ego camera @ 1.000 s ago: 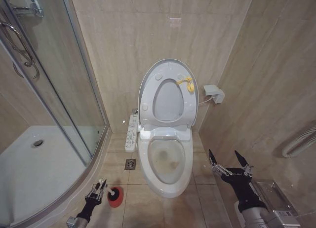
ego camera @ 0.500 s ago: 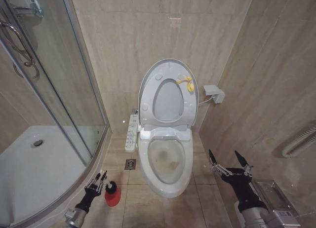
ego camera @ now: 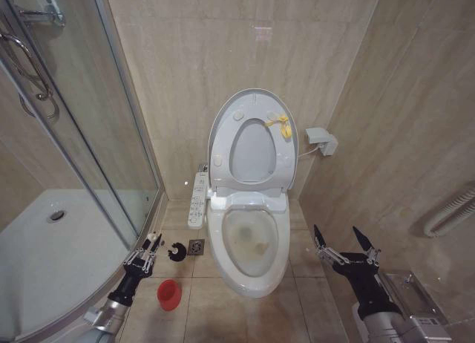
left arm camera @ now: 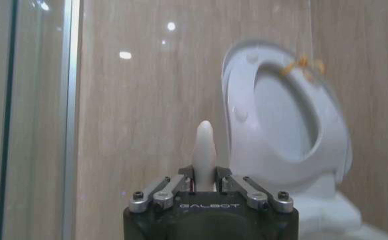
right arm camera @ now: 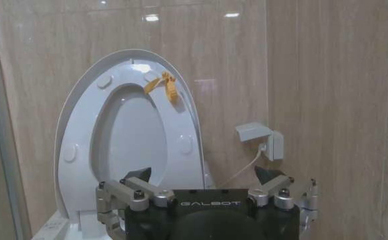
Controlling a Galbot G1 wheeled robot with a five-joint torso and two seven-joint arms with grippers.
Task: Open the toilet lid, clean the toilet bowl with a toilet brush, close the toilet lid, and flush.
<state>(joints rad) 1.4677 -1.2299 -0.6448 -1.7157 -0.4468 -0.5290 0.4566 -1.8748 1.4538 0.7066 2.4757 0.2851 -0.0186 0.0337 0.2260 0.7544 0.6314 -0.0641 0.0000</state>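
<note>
Standing raised against the wall: toilet lid (ego camera: 253,139), above the stained toilet bowl (ego camera: 248,246). Gripping the toilet brush (ego camera: 165,246) by its white handle: left gripper (ego camera: 142,255) (jaws closed, 9 o'clock of the bowl). Waiting at 3 o'clock, jaws spread wide, gripping nothing: right gripper (ego camera: 344,244).

The head view looks forward and down from above into a tiled bathroom corner, taking in the toilet bowl (ego camera: 250,248), the raised toilet lid (ego camera: 253,141) against the back wall and the shower tray (ego camera: 52,261) on the left. The left wrist view sits low behind the left gripper (left arm camera: 205,175), facing the wall with the lid (left arm camera: 283,120) off to one side. The right wrist view sits low behind the right gripper (right arm camera: 207,181), facing the same lid (right arm camera: 130,135) nearly head-on, near the wall socket (right arm camera: 263,140).
</note>
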